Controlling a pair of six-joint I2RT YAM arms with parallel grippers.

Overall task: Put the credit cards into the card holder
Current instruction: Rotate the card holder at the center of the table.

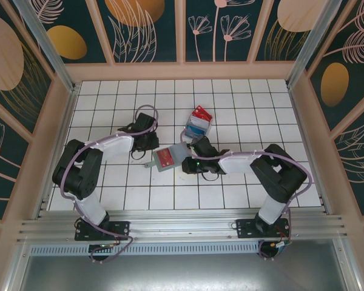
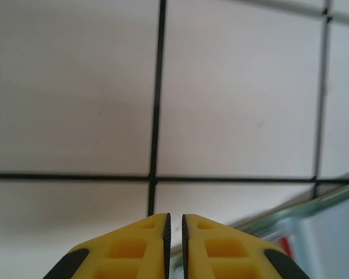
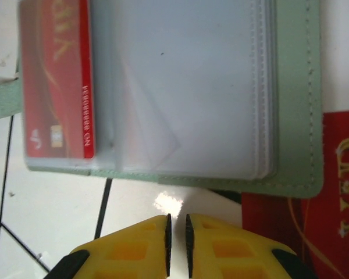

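The grey-green card holder [image 1: 164,159] lies open on the white tiles between my two grippers. In the right wrist view the card holder [image 3: 294,116] shows clear sleeves, with a red credit card [image 3: 55,81] tucked in the left one. A second red card [image 3: 331,232] lies on the tiles, its top edge under the holder's rim. My right gripper [image 3: 177,218] is shut and empty just short of the holder's edge; from above, the right gripper [image 1: 186,161] sits at the holder's right side. My left gripper [image 2: 174,216] is shut and empty over bare tile, and from above this gripper [image 1: 149,145] is up and left of the holder.
A small clear tray [image 1: 199,122] with more red and blue cards stands behind the right gripper. In the left wrist view the holder's pale green edge [image 2: 314,203] enters at the lower right. Wooden walls [image 1: 182,71] enclose the tiled floor.
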